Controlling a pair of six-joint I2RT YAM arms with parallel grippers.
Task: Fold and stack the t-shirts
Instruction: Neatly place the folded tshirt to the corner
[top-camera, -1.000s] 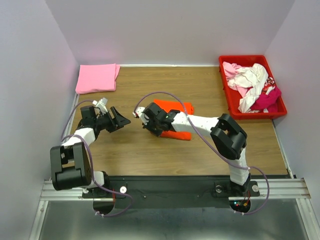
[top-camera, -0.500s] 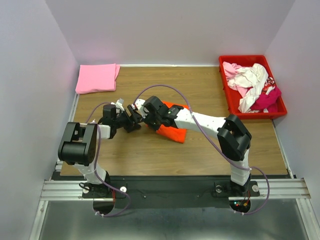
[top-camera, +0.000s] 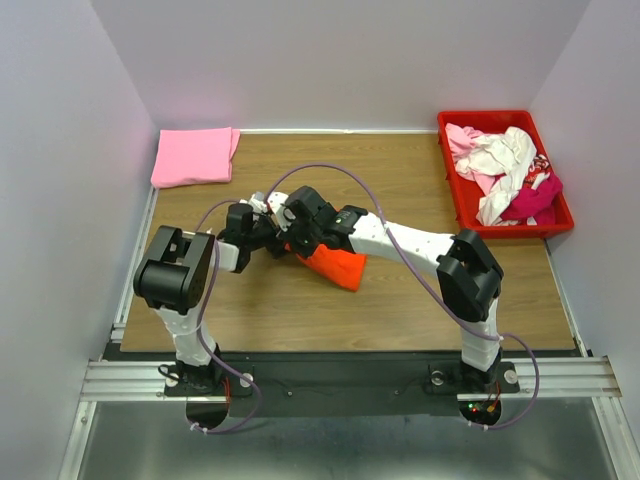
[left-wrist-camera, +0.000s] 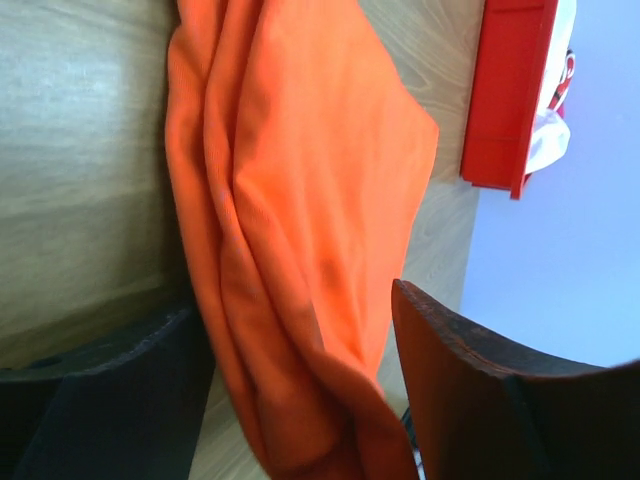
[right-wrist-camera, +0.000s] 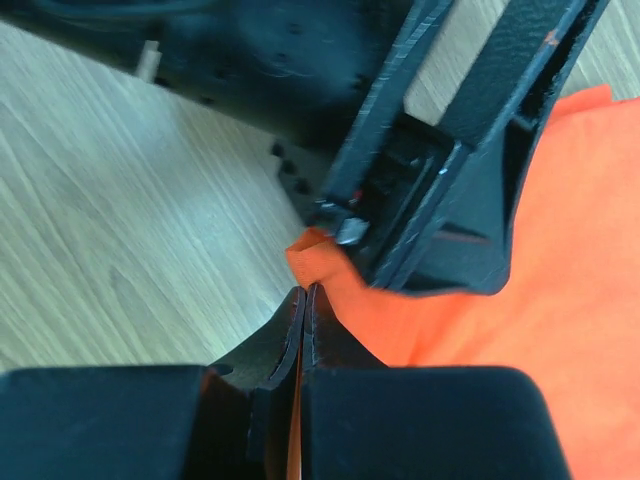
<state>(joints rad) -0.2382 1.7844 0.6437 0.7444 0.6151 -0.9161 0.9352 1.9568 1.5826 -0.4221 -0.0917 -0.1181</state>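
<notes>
Top external: wooden table (top-camera: 420, 290), pale walls (top-camera: 340, 60); right gripper (right-wrist-camera: 303, 300) pinches orange t-shirt (top-camera: 338, 266), left gripper (left-wrist-camera: 295, 330) gapes around it.

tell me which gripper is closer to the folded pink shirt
Left, narrowly. The left gripper, open around the orange shirt, sits toward the pink shirt; the right gripper, shut on the orange shirt, is just beyond it.

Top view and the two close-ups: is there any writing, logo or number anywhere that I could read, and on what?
None can be read.
The orange shirt, the pink shirt and the red crate are plain.
The arms carry no legible label.
A patterned cloth in the crate is too small to tell whether it bears print.
</notes>
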